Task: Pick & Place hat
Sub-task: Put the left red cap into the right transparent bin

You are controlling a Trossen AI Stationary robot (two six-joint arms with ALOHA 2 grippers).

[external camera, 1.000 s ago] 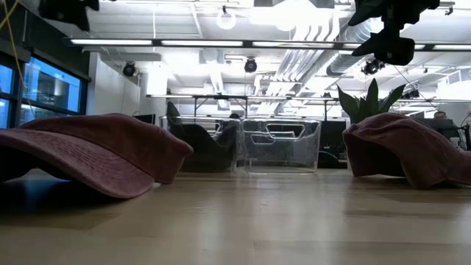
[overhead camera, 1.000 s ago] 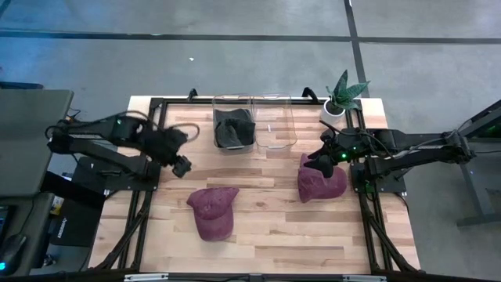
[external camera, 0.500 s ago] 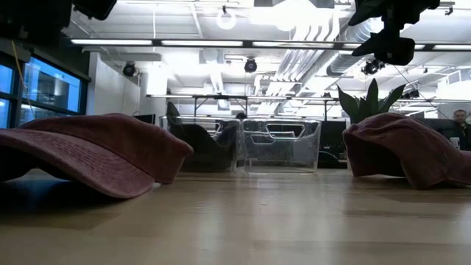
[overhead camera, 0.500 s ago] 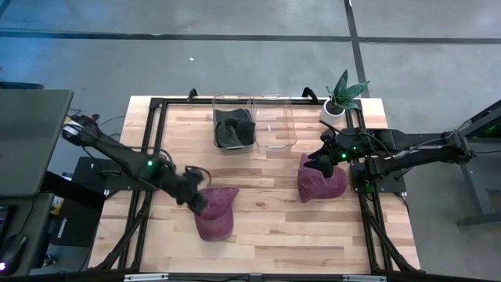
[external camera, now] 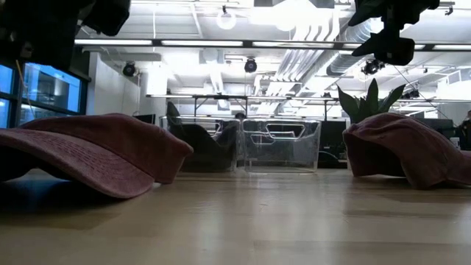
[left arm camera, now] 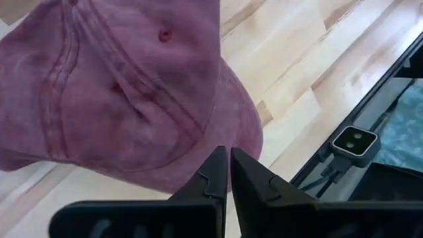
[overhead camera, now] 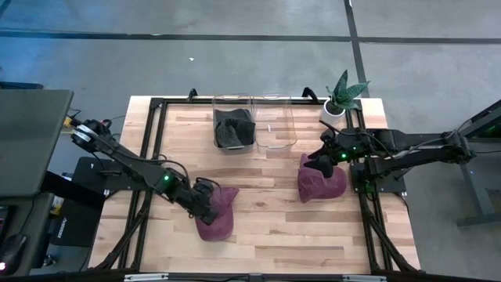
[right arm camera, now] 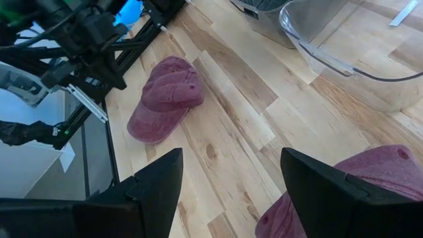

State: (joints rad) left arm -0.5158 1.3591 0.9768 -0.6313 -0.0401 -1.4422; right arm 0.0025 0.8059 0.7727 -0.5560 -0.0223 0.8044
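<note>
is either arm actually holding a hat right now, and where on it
No hold shows. The left end effector is shut above the near maroon hat with nothing visible between its fingers. The right end effector is open above the other hat.

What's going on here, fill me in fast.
Two robot arms are sorting hats on a wooden table. The left hand is down at the near maroon hat, fingers shut with nothing visibly gripped. The right hand hangs open over the other maroon hat, which lies on the table. At the far edge, one clear bin already holds a dark hat; the clear bin beside it looks empty.
</note>
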